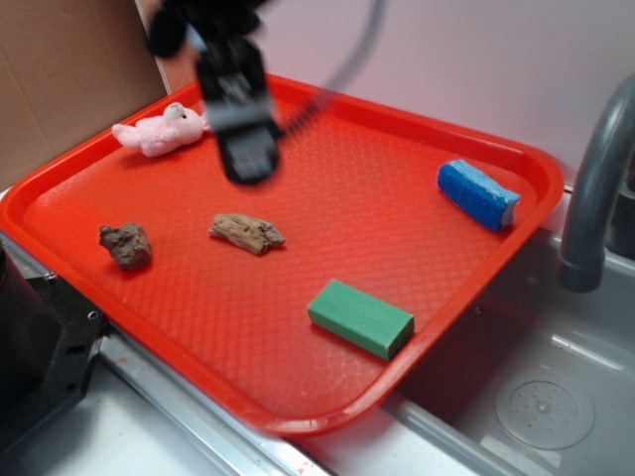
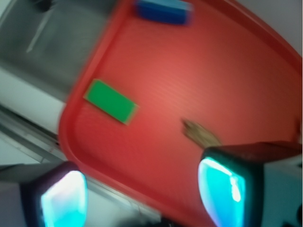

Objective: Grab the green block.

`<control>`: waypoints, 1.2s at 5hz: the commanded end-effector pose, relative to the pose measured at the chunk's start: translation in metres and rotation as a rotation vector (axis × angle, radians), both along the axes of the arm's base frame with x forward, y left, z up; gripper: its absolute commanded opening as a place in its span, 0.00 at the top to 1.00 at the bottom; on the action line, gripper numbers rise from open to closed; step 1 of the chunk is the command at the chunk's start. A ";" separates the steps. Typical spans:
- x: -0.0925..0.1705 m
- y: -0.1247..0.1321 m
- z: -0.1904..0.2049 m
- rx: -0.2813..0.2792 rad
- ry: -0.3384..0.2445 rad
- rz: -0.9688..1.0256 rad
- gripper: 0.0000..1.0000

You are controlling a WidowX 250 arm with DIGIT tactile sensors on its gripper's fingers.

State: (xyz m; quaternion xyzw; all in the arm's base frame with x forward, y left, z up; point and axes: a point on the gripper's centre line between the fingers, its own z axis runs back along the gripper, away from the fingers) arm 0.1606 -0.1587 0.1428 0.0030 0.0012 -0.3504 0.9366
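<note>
Red tray (image 1: 417, 139) over sink. Exterior: gripper (image 1: 248, 164) blurred, raised over tray; green block (image 1: 360, 317) well apart, toward near rim. Wrist: fingers (image 2: 64, 196) spread apart, empty; green block (image 2: 111, 101) ahead, left of centre.

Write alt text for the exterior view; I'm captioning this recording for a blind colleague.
A green block lies near the front edge of a red tray, while the robot's tool hangs above the tray's back left, holding nothing. Also on the tray: a blue block, a pink plush toy and two brown lumps.
</note>
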 end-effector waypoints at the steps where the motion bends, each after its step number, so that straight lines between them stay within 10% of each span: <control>1: -0.013 -0.002 -0.047 -0.039 -0.063 -0.506 0.00; 4: 0.027 0.014 -0.097 -0.095 -0.105 -0.862 0.00; 6: 0.007 -0.002 -0.095 -0.083 -0.022 -0.820 0.00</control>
